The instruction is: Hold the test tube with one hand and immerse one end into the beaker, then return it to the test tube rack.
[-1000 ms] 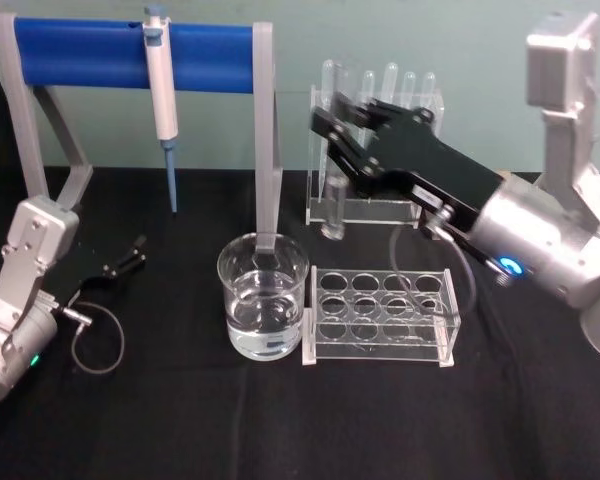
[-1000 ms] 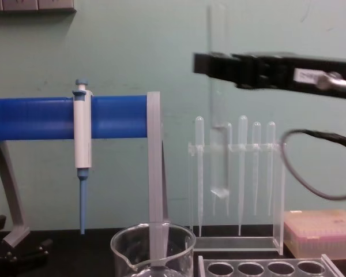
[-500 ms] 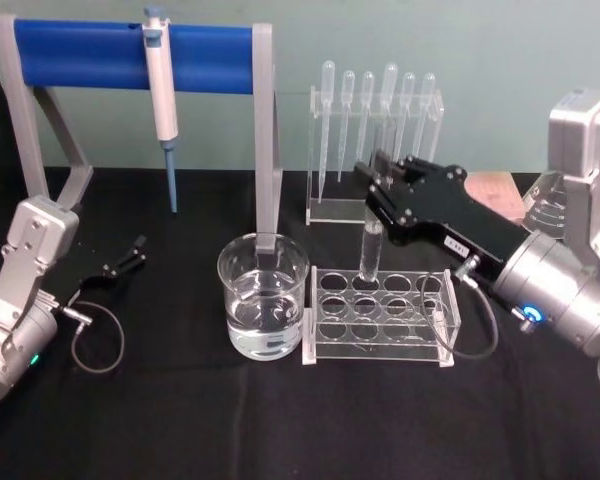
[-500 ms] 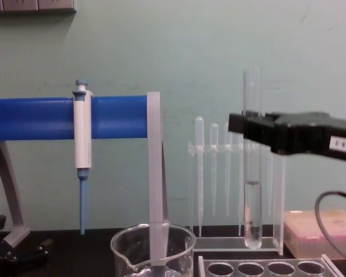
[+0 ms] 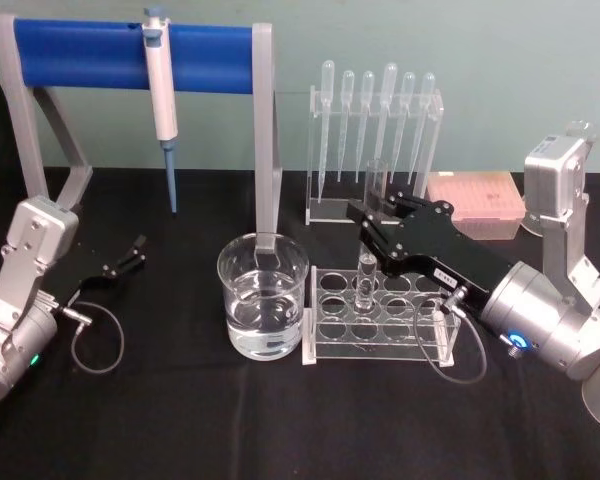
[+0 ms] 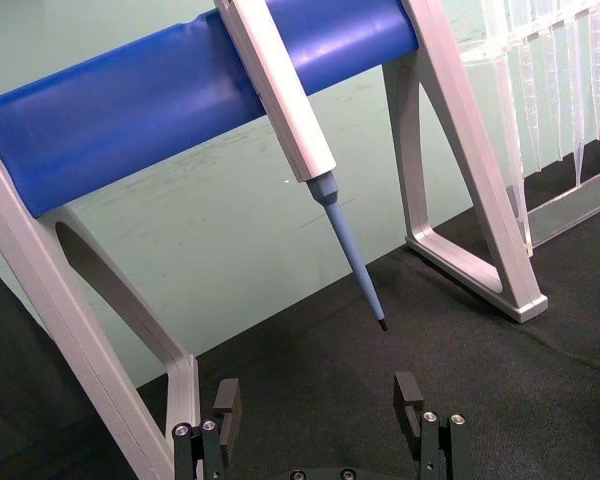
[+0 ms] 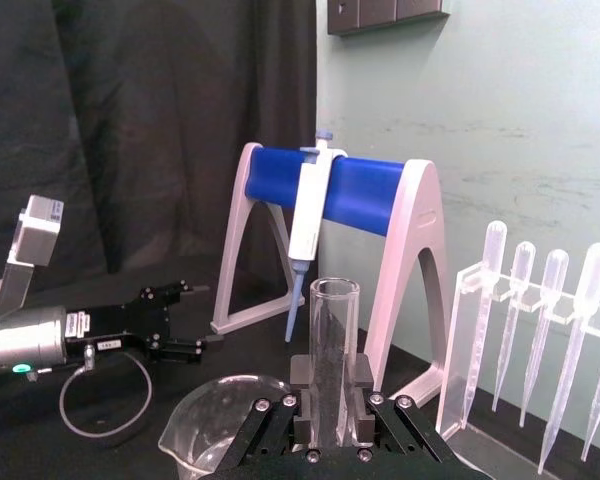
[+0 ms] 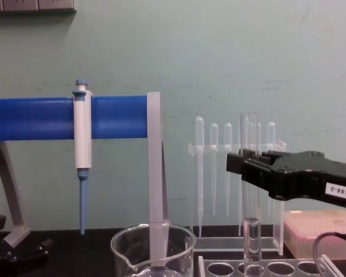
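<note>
There is one test tube (image 5: 367, 262) here, one beaker (image 5: 263, 309) with clear liquid in it, one white-and-blue pipettor (image 5: 163, 100) hanging on a blue-barred stand (image 5: 130, 50), six plastic pipettes (image 5: 377, 95) in a clear holder at the back, and one clear rack (image 5: 380, 317) with two rows of four round holes (eight by my count). The tube stands upright, long axis vertical, open mouth up and round bottom down, its lower end dipping into a back-row hole of the rack, just right of the beaker. A little clear liquid sits in its bottom, seen in the chest view. The right gripper (image 5: 372, 228) reaches in from the right with its black jaws closed on the tube's upper part, the mouth sticking up above them. The left gripper (image 5: 133, 251) rests low over the black table (image 5: 180, 420) at the left, well apart from the beaker, jaws spread wide with nothing between them. A pink box (image 5: 476, 198) sits behind the right arm.
</note>
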Motion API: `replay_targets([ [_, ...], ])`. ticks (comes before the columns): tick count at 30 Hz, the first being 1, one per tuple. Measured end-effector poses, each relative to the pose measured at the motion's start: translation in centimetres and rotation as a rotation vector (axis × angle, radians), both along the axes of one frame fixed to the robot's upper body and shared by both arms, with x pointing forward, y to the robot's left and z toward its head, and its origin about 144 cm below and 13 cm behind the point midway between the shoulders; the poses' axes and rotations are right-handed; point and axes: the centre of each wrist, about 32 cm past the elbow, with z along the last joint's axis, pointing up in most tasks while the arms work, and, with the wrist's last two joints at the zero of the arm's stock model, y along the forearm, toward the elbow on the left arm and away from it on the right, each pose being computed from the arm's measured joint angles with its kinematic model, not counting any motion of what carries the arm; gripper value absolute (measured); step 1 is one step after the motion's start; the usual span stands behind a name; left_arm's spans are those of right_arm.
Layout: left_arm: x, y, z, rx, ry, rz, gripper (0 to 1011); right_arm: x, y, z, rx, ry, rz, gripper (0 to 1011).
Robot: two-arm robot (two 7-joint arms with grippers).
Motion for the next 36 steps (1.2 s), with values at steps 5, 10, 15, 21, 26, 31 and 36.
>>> replay_targets([
  [5,0.0,0.0,0.0,0.000,0.000,0.000,1000,-0.1,-0.1,-0.5,0.001,0.004,-0.007,225],
  [10,0.0,0.0,0.0,0.000,0.000,0.000,1000,-0.1,-0.1,-1.3,-0.004,0.016,-0.014,225],
  [15,0.0,0.0,0.0,0.000,0.000,0.000,1000,0.1,-0.1,-2.3,-0.019,0.035,-0.014,225],
  [21,0.0,0.0,0.0,0.000,0.000,0.000,1000,0.2,0.0,-3.1,-0.040,0.045,-0.017,225],
  [26,0.0,0.0,0.0,0.000,0.000,0.000,1000,0.4,-0.1,-3.6,-0.057,0.053,-0.014,225],
  [31,0.0,0.0,0.0,0.000,0.000,0.000,1000,0.6,-0.1,-3.7,-0.066,0.060,-0.005,228],
  [36,0.0,0.0,0.0,0.000,0.000,0.000,1000,0.6,-0.1,-3.8,-0.069,0.075,-0.007,361],
])
